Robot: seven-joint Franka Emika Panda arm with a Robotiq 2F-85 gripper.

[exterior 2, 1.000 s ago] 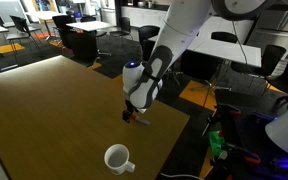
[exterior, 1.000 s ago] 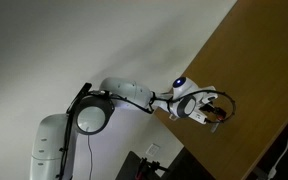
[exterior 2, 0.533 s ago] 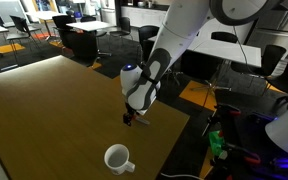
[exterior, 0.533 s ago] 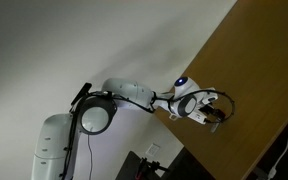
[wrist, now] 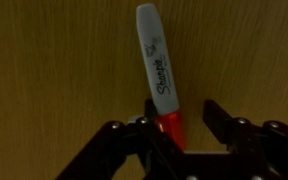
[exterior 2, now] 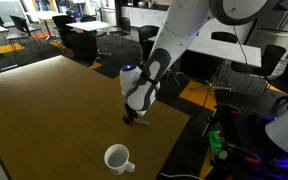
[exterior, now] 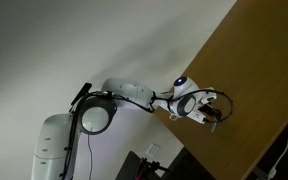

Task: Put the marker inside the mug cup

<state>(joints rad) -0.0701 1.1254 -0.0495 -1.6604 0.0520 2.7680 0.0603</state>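
Note:
In the wrist view the marker [wrist: 156,70] lies on the wooden table, its whitish printed end pointing away and its red end between my jaws. My gripper [wrist: 184,108] is down at the table around that red end. The left finger is against the marker, while the right finger [wrist: 219,118] stands apart from it with a gap of bare wood between. In an exterior view the gripper [exterior 2: 132,118] points down at the table's right part, and the white mug cup [exterior 2: 117,158] stands upright nearer the front edge, apart from it. In an exterior view the gripper [exterior: 216,115] sits at the table's edge.
The brown wooden table [exterior 2: 44,110] stretches wide to the left of the arm. Its right edge runs close beside the gripper. Office desks and chairs [exterior 2: 94,40] stand beyond the table. In an exterior view the table [exterior: 254,60] fills the right side.
The arm has sunk slightly toward the table over the marker. The mug has not moved.

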